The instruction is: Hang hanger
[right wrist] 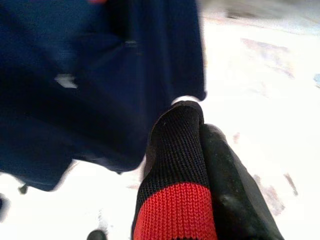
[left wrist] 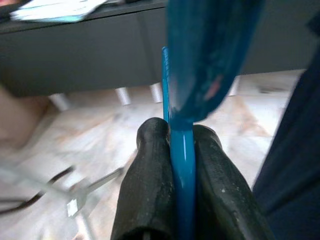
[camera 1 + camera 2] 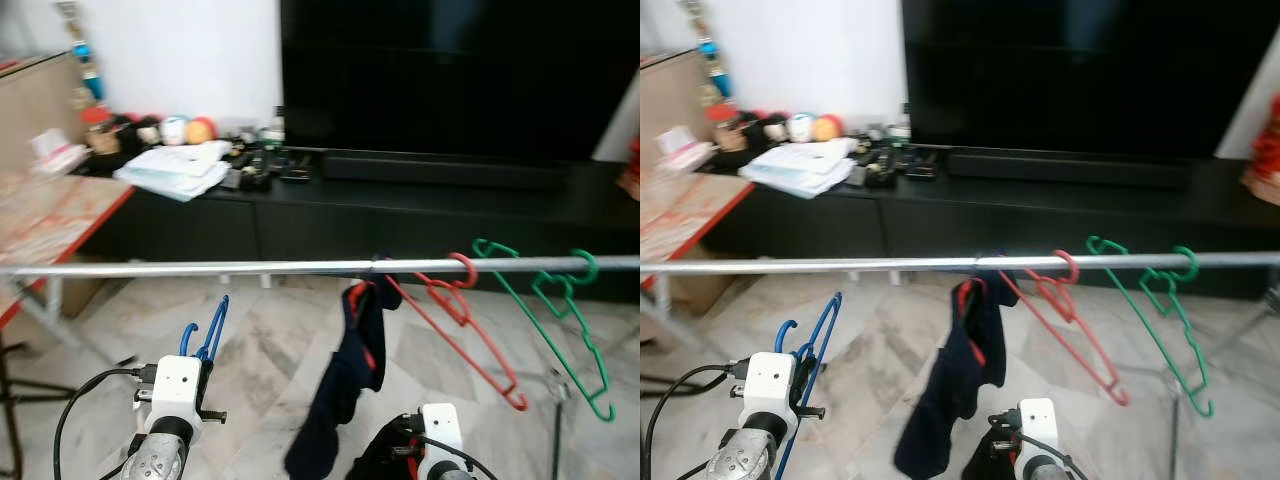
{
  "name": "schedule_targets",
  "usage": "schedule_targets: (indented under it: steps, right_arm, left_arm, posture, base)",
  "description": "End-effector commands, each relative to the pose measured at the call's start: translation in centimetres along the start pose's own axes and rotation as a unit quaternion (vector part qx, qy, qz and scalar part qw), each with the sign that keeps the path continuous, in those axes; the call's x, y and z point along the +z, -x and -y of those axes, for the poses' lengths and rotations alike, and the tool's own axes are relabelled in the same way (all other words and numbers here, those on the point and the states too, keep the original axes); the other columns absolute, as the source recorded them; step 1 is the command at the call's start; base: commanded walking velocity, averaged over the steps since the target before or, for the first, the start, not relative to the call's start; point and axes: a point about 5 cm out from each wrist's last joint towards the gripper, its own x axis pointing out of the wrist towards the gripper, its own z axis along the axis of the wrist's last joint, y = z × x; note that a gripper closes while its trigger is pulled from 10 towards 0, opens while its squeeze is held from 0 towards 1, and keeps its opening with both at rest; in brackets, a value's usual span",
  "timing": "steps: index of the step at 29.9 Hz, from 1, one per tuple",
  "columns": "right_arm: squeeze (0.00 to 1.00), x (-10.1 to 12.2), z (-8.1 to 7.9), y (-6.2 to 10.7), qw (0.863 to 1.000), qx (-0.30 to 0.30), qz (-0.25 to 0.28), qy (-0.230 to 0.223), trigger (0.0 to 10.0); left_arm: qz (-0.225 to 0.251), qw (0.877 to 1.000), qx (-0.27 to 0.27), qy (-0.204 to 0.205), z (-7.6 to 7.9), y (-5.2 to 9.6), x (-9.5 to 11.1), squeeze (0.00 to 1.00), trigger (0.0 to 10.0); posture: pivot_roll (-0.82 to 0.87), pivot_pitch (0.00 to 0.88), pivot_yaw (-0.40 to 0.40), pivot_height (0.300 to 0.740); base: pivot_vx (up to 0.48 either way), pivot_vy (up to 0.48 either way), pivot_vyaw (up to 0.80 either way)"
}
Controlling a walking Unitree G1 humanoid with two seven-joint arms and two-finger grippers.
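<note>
Blue hanger (image 3: 207, 335) clamped low in left gripper (image 2: 181, 145), hook below the silver rail (image 3: 200, 269) and still to be lifted over it.

Held upright, long axis running up from the left jaws, hook close by those jaws, well short of the rail's underside; rail straight above and slightly ahead of those jaws, so probably a rise, then a small forward reach, then a drop to seat the hook. Left jaws clenched on the blue plastic on both sides. Right gripper (image 1: 200, 165) nearer the navy garment (image 3: 345, 385) draped on the rail, jaws pinched on black knit with a red band. Red hanger (image 3: 462, 330) and green hanger (image 3: 560, 320) already hooked farther along, beyond the right jaws. Bare rail above the left jaws, likely the easiest spot.
</note>
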Motion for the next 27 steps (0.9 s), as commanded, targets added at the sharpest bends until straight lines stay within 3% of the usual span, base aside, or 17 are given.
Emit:
schedule_targets:
  steps: [1,9,14,27]
  right_arm:
    - [0.0,0.65,0.01,-0.19,1.0,0.0,0.009,-0.003,10.0]
    - [0.0,0.59,-0.05,-0.2,1.0,0.0,0.007,-0.002,10.0]
    - [0.0,0.73,-0.13,-0.19,1.0,0.004,0.014,0.006,10.0]
    - [0.0,0.38,0.06,-0.09,1.0,0.002,0.01,0.0,10.0]
  left_arm:
    - [0.003,1.0,-0.002,0.004,0.03,0.01,0.3,0.0,10.0]
    - [0.0,1.0,-0.002,0.007,0.09,0.14,0.2,0.0,10.0]
    - [0.0,1.0,-0.003,0.012,0.22,0.25,0.19,0.0,10.0]
    - [-0.003,1.0,-0.003,0.018,0.42,0.36,0.16,0.0,10.0]
  posture:
    - [0.08,0.034,0.048,0.74]
    - [0.08,0.037,0.049,0.74]
    - [0.08,0.038,0.049,0.74]
    - [0.08,0.042,0.047,0.74]
  base:
    - [0.0,0.0,-0.78]
    - [0.0,0.0,-0.78]
    - [0.0,0.0,0.0]
    - [-0.293,0.0,0.0]
